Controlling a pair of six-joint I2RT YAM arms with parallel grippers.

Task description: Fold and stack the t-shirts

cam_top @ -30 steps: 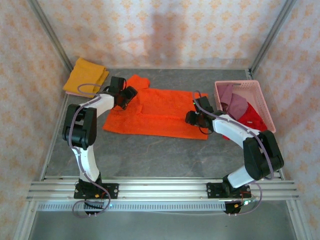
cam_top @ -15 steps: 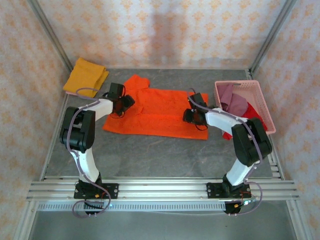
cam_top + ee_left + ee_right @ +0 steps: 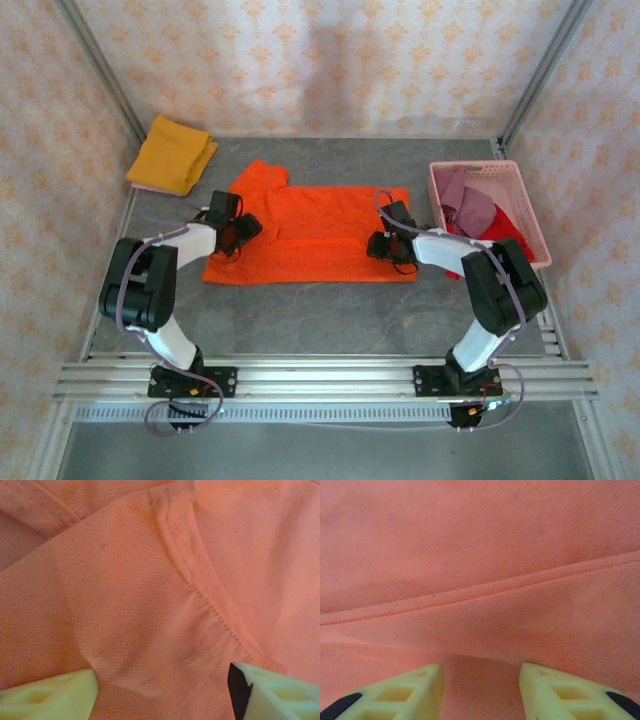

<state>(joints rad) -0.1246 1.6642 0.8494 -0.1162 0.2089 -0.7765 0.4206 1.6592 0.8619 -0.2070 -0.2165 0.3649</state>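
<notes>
The bright orange t-shirt lies spread flat in the middle of the table, one sleeve pointing to the far left. My left gripper is low on its left part, open, fingers wide apart on the cloth beside a stitched seam. My right gripper is low on the shirt's right part, open, with orange cloth bulging slightly between its fingers. A mustard yellow t-shirt lies folded at the far left corner. Mauve and red t-shirts lie in the basket.
The pink lattice basket stands at the right edge of the table. Metal frame posts rise at the far corners, and patterned walls close three sides. Bare grey table stretches between the orange shirt and the arm bases.
My left gripper has drawn toward the near side and the orange shirt has shifted with it. Its near edge now lies lower and its outline looks squarer.
</notes>
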